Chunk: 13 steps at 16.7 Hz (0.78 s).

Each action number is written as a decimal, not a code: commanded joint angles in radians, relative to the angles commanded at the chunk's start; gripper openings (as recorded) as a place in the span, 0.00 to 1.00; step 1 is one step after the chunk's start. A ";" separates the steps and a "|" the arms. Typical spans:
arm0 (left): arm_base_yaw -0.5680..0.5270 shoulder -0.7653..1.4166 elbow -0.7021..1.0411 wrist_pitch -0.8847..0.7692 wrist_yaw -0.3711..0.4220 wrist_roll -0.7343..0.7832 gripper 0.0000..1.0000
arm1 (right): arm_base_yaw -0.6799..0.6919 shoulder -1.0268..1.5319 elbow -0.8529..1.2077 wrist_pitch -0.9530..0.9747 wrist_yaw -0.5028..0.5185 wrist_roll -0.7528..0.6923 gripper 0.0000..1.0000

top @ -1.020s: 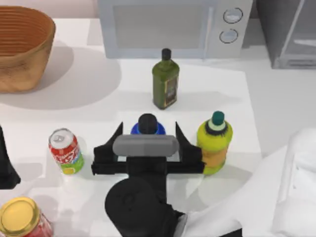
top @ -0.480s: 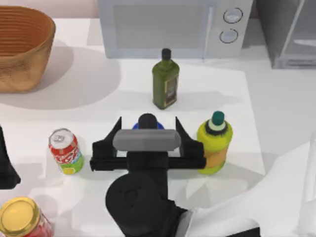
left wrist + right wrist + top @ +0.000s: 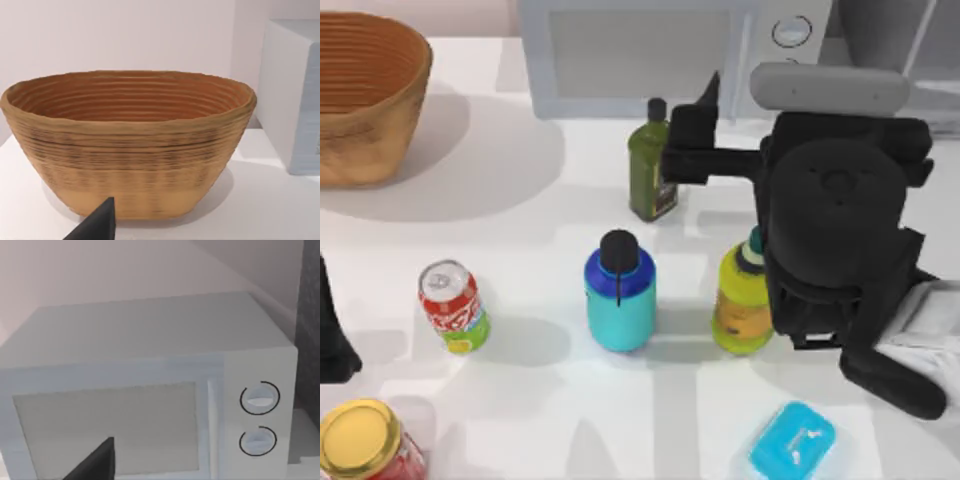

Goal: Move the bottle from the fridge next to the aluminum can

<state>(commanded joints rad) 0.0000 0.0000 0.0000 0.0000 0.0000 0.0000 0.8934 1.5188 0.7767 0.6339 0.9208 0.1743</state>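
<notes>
The stout cyan water bottle with black cap (image 3: 620,300) stood upright and free on the white table (image 3: 520,210), near the small red aluminum can (image 3: 452,306), (right gripper (image 3: 798,130) finger state indeterminate), apparently placed as required

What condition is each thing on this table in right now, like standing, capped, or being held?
bottle: upright on the table, black cap on, not held
aluminum can: upright, unopened, standing apart from the bottle
olive-oil bottle: upright, capped
yellow-green bottle: upright, teal cap on
red jar: gold lid on
basket: upright, nothing inside
microwave: door closed
right tool: raised near the microwave, holding nothing
</notes>
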 joint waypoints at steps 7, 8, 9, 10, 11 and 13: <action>0.000 0.000 0.000 0.000 0.000 0.000 1.00 | -0.417 -0.770 -0.331 -0.354 -0.415 -0.066 1.00; 0.000 0.000 0.000 0.000 0.000 0.000 1.00 | -0.478 -0.879 -0.385 -0.398 -0.478 -0.078 1.00; 0.000 0.000 0.000 0.000 0.000 0.000 1.00 | -0.537 -0.983 -0.438 -0.438 -0.540 -0.090 1.00; 0.000 0.000 0.000 0.000 0.000 0.000 1.00 | -0.593 -1.081 -0.491 -0.476 -0.600 -0.102 1.00; 0.000 0.000 0.000 0.000 0.000 0.000 1.00 | -0.647 -1.171 -0.542 -0.509 -0.658 -0.114 1.00; 0.000 0.000 0.000 0.000 0.000 0.000 1.00 | -0.745 -1.321 -0.634 -0.565 -0.763 -0.137 1.00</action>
<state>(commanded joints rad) 0.0000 0.0000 0.0000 0.0000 0.0000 0.0000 0.1487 0.1977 0.1423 0.0693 0.1578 0.0376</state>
